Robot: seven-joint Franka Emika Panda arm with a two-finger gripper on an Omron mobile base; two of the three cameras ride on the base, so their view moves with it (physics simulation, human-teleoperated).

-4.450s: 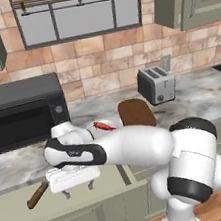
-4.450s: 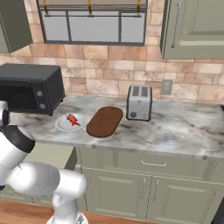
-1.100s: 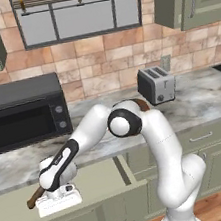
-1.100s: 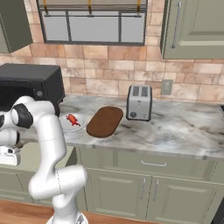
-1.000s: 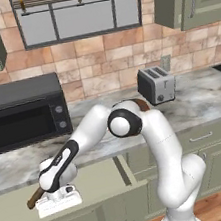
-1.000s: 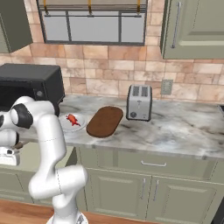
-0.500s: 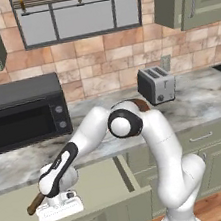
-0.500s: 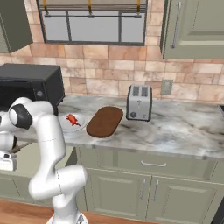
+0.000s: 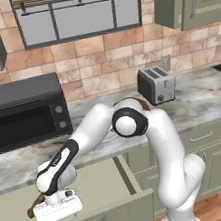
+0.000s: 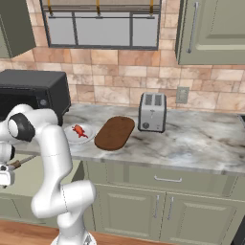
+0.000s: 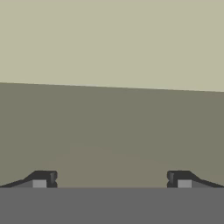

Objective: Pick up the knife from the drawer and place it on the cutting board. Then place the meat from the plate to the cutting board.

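Note:
The drawer (image 9: 101, 185) stands pulled out below the counter, its pale floor showing. The knife (image 9: 33, 209) lies in it, its brown handle sticking out left of my hand; its slim length (image 10: 20, 162) runs by the drawer's back. My gripper (image 9: 58, 215) is low inside the drawer, right beside the knife, at the picture's left edge (image 10: 4, 178). In the hand view the gripper (image 11: 111, 181) is open, fingertips (image 11: 41, 180) wide apart over bare drawer floor. The meat (image 10: 79, 130) rests on the white plate (image 10: 68, 136), next to the dark cutting board (image 10: 115, 132).
A black microwave (image 9: 22, 116) sits on the marble counter above the drawer. A silver toaster (image 10: 151, 112) stands right of the board. The drawer's right wall (image 9: 126, 173) lies close to my forearm. Closed cabinets fill the space below the counter (image 10: 191, 139).
My hand has sunk lower into the drawer beside the knife. The jaws stayed wide open, the knife has shifted forward with the drawer, and the meat and board have not moved.

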